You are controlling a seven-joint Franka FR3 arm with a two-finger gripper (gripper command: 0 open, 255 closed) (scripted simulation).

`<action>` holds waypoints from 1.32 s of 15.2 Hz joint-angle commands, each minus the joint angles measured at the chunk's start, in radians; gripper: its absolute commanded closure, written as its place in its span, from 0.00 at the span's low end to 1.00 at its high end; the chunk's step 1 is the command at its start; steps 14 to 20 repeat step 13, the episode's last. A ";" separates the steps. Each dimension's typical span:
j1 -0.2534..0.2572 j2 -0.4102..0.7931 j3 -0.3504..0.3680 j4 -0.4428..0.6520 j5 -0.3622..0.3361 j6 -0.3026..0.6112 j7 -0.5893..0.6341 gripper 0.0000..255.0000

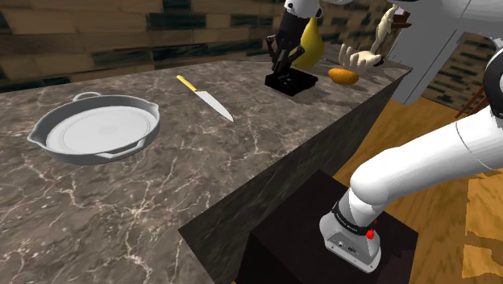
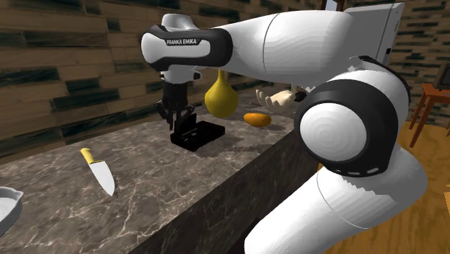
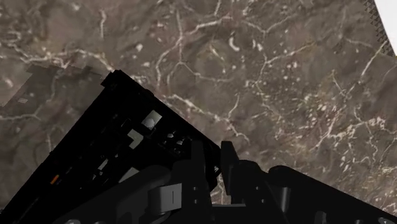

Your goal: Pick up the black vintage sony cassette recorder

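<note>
The black cassette recorder (image 1: 293, 81) lies flat on the far part of the marble counter (image 1: 242, 153), close to its back corner. My gripper (image 1: 280, 68) comes down on the recorder's end nearest the shoulder view's left. In the second exterior view the gripper (image 2: 180, 124) stands upright over the recorder (image 2: 202, 135). In the wrist view the recorder (image 3: 127, 146) runs slantwise under the hand, and its edge passes between the fingers of the gripper (image 3: 214, 150), which stand close together and clasp it.
A yellow-handled knife (image 1: 208, 98) lies mid-counter and a grey pan (image 1: 97, 129) sits nearer the shoulder view's left. Behind the recorder are a yellow gourd (image 1: 311, 44), an orange fruit (image 1: 343, 76) and a beige hand-shaped object (image 1: 363, 56). The counter's front edge (image 1: 322, 145) drops to a wooden floor.
</note>
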 commanded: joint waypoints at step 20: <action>-0.003 0.053 -0.001 0.216 -0.007 -0.162 0.015 1.00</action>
